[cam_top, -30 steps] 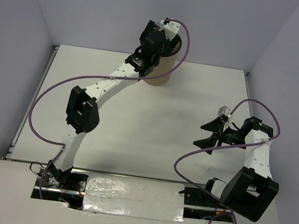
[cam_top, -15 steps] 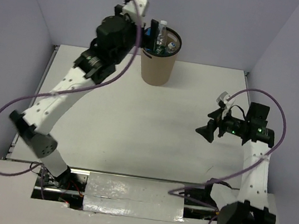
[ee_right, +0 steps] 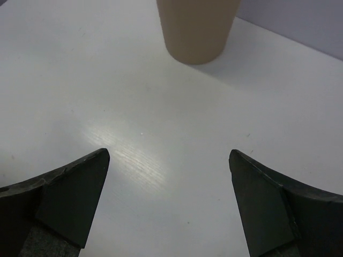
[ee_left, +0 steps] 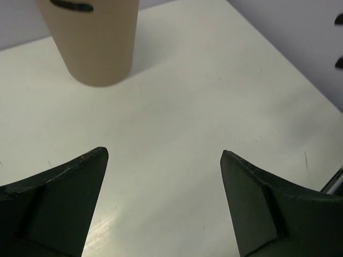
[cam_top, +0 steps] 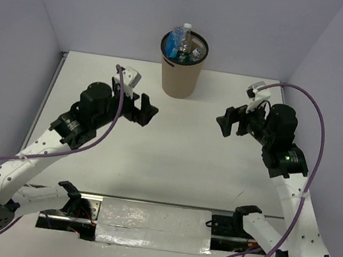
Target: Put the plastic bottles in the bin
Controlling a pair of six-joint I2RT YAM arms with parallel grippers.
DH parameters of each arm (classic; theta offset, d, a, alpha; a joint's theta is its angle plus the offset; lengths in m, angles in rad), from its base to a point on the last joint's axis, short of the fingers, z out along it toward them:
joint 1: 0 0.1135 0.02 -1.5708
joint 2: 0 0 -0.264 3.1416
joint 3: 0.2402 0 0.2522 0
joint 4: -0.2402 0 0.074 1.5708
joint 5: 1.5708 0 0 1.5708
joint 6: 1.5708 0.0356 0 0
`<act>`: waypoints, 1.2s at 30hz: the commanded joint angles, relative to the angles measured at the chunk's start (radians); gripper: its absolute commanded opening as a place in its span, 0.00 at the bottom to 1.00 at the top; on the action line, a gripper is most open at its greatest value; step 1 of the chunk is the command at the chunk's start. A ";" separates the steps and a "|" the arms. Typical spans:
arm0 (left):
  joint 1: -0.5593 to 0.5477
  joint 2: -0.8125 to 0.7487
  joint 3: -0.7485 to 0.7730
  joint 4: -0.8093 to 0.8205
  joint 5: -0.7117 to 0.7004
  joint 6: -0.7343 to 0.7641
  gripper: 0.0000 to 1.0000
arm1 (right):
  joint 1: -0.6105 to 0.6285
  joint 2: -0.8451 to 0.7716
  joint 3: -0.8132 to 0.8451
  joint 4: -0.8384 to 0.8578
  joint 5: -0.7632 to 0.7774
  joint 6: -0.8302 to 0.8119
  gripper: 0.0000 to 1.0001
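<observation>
The tan bin point(cam_top: 180, 71) stands at the back middle of the table, with several plastic bottles point(cam_top: 183, 43) sticking up inside it, blue labels and white caps showing. My left gripper point(cam_top: 147, 111) hangs open over the table, left of and nearer than the bin, with nothing between its fingers. My right gripper point(cam_top: 225, 121) is open and empty too, to the right of the bin. The left wrist view has the bin point(ee_left: 96, 43) at upper left beyond the open gripper point(ee_left: 164, 158). In the right wrist view the bin point(ee_right: 195, 29) is at the top beyond the open gripper point(ee_right: 169, 155).
White table point(cam_top: 174, 155) with purple walls on three sides. A foil-taped strip point(cam_top: 153, 226) runs along the near edge between the arm bases. Purple cables loop beside both arms.
My left arm has pulled back from above the bin and moved toward the table's left middle. The right arm has swung up and inward, its gripper now facing the left one.
</observation>
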 commanded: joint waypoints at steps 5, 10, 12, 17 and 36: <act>0.007 -0.178 -0.163 0.089 0.023 0.029 1.00 | 0.028 -0.026 -0.085 0.205 0.169 0.236 1.00; 0.007 -0.178 -0.191 0.089 0.052 0.042 0.99 | 0.032 -0.086 -0.247 0.358 0.177 0.271 1.00; 0.007 -0.162 -0.193 0.067 0.054 0.056 1.00 | 0.038 -0.103 -0.245 0.365 0.182 0.239 1.00; 0.007 -0.090 -0.160 0.027 0.075 0.059 0.99 | 0.039 -0.155 -0.296 0.408 0.268 0.224 1.00; 0.007 -0.078 -0.159 0.015 0.073 0.071 1.00 | 0.039 -0.203 -0.312 0.412 0.291 0.253 1.00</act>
